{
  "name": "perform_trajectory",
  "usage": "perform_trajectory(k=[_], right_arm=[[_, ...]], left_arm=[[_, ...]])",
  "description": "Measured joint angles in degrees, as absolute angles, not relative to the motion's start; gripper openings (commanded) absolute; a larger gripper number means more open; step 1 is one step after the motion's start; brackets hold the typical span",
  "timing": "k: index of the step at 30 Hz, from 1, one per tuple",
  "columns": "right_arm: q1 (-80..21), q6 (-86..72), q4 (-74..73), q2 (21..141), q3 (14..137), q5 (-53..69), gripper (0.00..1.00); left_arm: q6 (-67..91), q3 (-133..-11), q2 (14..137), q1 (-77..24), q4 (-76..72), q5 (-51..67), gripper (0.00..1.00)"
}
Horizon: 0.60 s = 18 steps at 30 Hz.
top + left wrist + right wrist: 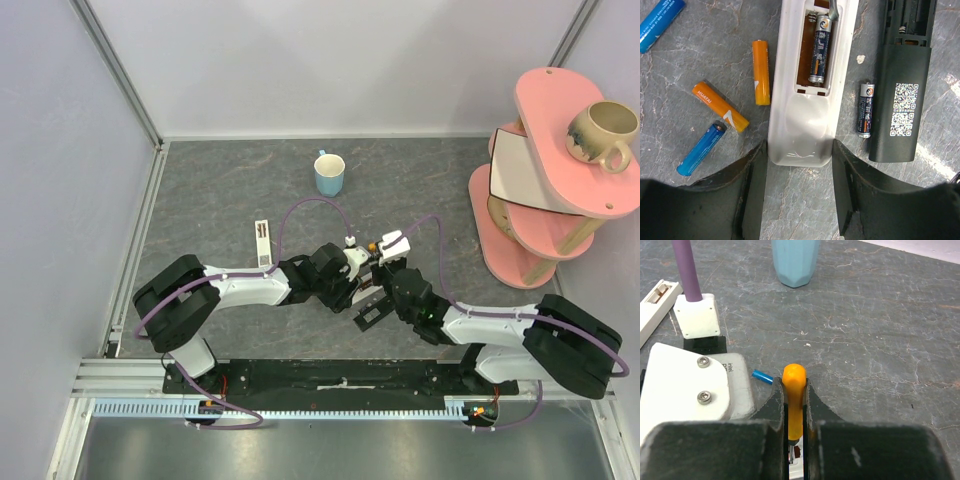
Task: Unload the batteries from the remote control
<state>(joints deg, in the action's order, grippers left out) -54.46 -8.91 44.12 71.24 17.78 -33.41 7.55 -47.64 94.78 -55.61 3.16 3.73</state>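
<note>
The white remote control (802, 135) lies face down with its compartment open. One dark blue battery (821, 50) still sits inside. My left gripper (799, 149) is shut on the remote's near end, one finger on each side. My right gripper (794, 385) is shut on an orange-handled tool (793, 395); its metal tip (832, 11) touches the top end of that battery. Loose on the table are two orange batteries (760, 71), two blue ones (701, 149) and a dark one (865, 110). In the top view both grippers (365, 275) meet at the table's middle.
A black remote (900, 100) with its compartment open lies right of the white one. A light blue mug (329, 174) stands further back. A slim white piece (262, 243) lies at the left and a black piece (372, 315) near the arms. A pink shelf (545, 180) holding a cup stands at the right.
</note>
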Motion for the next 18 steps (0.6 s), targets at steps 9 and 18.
perform_trajectory(k=[9, 18], right_arm=[[-54.70, -13.19, 54.19, 71.75, 12.60, -36.73, 0.00], [-49.15, -22.52, 60.97, 69.32, 6.28, -32.23, 0.00]], left_arm=[[7.51, -47.64, 94.78, -55.64, 3.16, 3.70, 0.02], [7.51, -47.86, 94.96, -55.64, 3.38, 3.75, 0.02]])
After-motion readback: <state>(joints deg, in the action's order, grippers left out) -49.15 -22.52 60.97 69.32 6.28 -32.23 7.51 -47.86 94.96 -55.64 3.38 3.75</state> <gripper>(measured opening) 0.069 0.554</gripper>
